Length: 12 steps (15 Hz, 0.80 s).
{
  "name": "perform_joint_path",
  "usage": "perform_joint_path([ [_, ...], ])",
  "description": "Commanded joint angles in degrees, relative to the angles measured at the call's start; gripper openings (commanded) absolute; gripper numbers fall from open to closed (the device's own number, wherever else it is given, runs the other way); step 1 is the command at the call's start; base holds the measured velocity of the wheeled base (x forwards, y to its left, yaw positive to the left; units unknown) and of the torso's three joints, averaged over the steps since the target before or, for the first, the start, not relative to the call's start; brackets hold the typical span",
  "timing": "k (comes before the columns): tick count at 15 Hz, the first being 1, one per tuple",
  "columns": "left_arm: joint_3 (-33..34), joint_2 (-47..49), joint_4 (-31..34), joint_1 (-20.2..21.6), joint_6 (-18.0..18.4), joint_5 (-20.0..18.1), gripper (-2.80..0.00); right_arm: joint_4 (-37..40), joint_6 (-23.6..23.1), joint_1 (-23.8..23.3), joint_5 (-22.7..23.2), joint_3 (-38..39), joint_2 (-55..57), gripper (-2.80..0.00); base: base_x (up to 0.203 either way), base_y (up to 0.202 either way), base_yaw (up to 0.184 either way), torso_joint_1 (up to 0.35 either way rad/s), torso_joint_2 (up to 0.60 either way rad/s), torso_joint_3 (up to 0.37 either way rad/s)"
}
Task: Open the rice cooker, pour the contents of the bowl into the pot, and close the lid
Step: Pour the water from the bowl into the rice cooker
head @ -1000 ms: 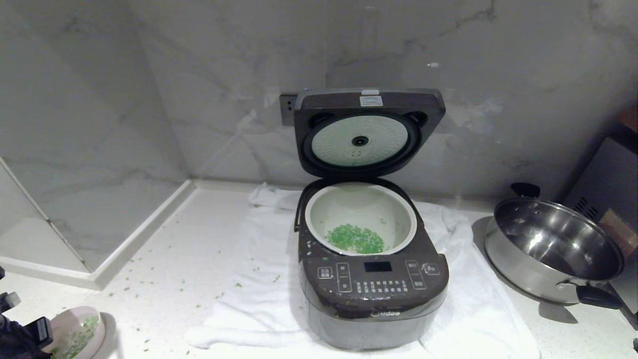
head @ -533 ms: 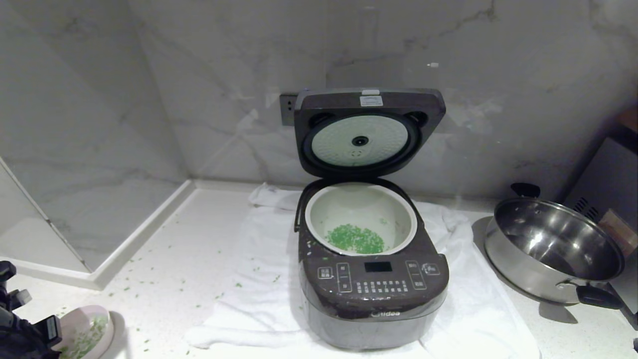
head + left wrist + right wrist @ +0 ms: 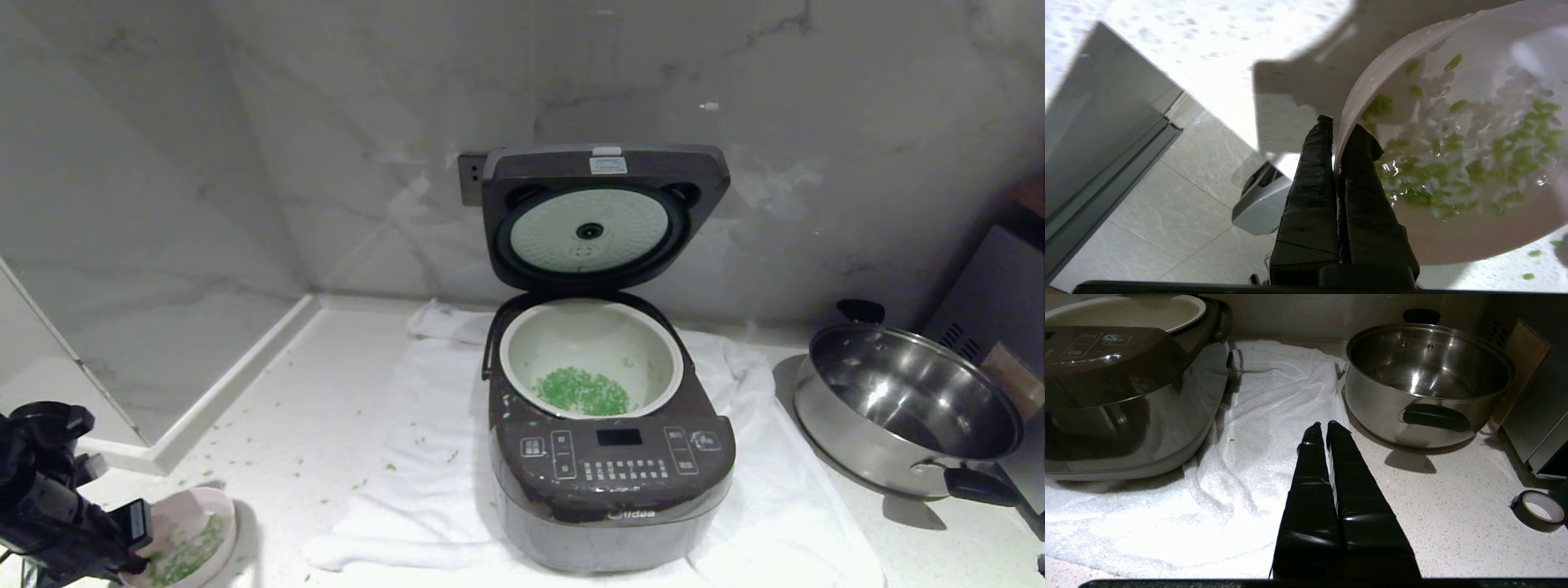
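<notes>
I see my left gripper (image 3: 1336, 122) pinching the rim of the pale bowl (image 3: 1474, 241), one black finger inside and one outside. Little green bits (image 3: 1478, 163) sit in it. Below are the white speckled counter (image 3: 1208, 49) and grey floor tiles (image 3: 1180, 212).

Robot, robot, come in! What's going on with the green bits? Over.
Left gripper shut on bowl rim, greens inside. Right gripper shut, parked beside steel pan. Cooker lid up, some greens in pot. Nothing in the way.
</notes>
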<state>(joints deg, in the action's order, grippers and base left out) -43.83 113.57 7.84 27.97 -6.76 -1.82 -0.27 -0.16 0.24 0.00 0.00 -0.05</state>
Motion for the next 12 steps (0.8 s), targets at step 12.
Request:
perform_joint_path([
  [12, -13.6, -1.4, 13.5, -20.8, -12.9, -0.6, -2.8, -0.1, 0.0, 0.0, 0.0, 0.1, 0.0, -2.8, 0.0, 0.0, 0.0, 0.0, 0.0, 0.0],
])
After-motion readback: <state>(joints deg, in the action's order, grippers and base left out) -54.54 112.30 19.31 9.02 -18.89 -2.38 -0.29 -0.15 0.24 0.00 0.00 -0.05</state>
